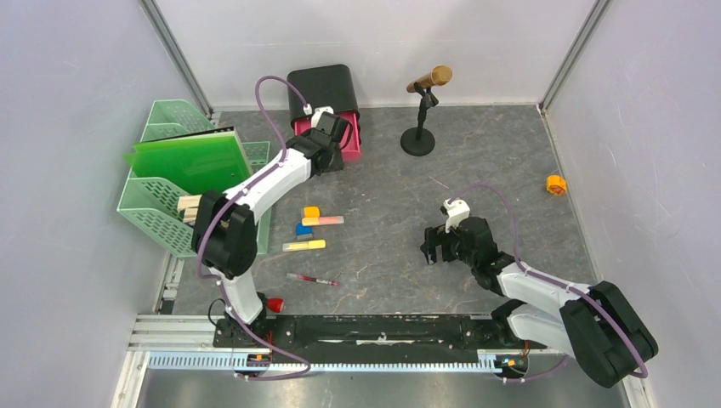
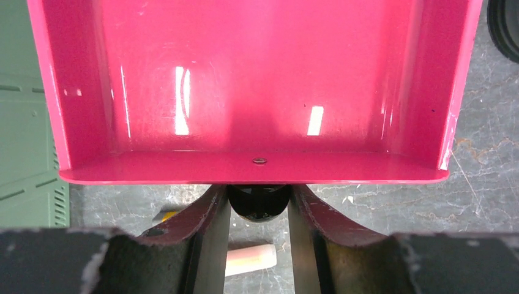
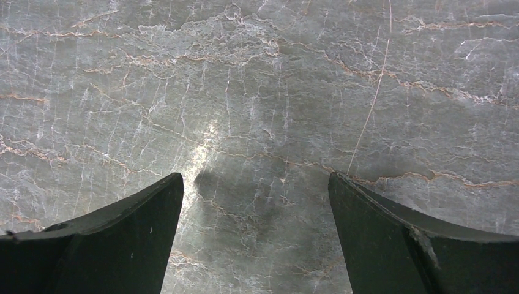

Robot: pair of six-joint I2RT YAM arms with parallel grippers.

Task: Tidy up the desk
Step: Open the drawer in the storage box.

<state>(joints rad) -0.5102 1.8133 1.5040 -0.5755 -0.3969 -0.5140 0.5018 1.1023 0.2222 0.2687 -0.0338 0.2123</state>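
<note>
Because the counter was seen to be wider than deep, its long axis could be told to run from left to right. Its near edge was laid along the rail carrying both arm bases and its far edge against the back wall, so that its sides ran straight away from the arms. It was spread flat beneath everything in the top view, dark grey with pale veins, and it filled the right wrist view.

The left tool was closed on the black knob at the front of the pink drawer, one finger pressed to each side of the knob. The drawer was seen standing out from the black drawer box at the back of the counter, left of the middle, its glossy inside showing. The right tool was held wide open, low over the counter to the right of the middle, with only veined surface seen between its fingers.

A mint-green tiered tray was placed at the left edge, with a green board lying across its upper tiers. Near the left arm, a pink highlighter, a yellow highlighter, an orange block, a blue block and a red pen were scattered. A microphone stand was set near the back wall.
</note>
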